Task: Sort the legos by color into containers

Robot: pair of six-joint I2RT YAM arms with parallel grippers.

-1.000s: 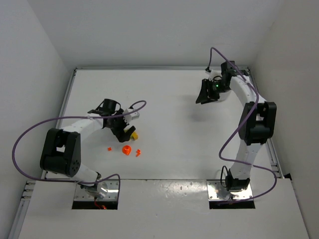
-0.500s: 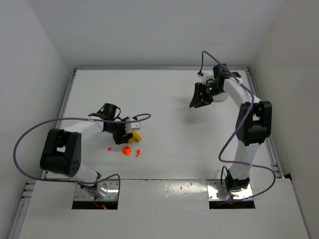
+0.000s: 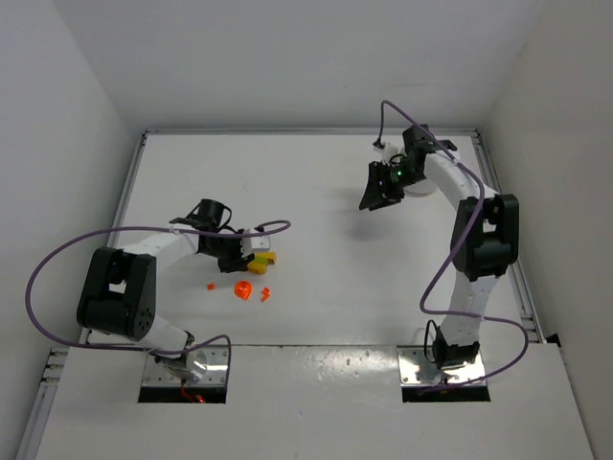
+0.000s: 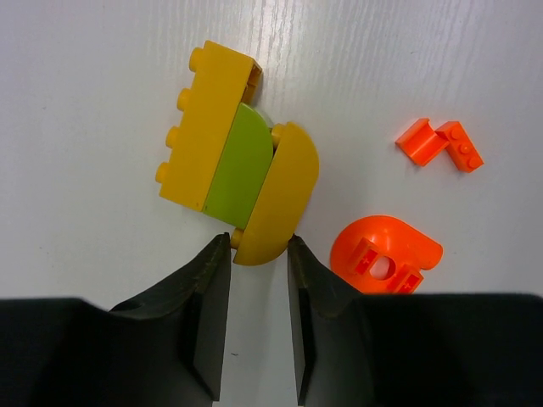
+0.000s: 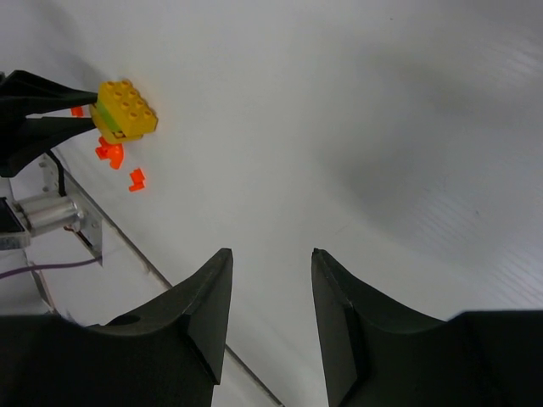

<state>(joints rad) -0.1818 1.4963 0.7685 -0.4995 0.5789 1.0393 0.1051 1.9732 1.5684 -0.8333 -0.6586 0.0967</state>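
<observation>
Black-fingered, the left gripper [image 4: 259,243] has gone from wide apart to a pinch on the near tip of the rounded yellow brick [image 4: 284,182], so a pick-up seems begun, though green is stuck to it. That glossy brick ends a stack [image 3: 261,257]: smooth lime slab [image 4: 242,165] in the middle, studded yellow brick [image 4: 204,127] beyond. Just beside the stack lie a curled orange piece [image 4: 386,254] and a small angular orange bit [image 4: 439,144]. Far from the stack the right gripper [image 5: 270,263], jaws spread and empty, has edged closer.
</observation>
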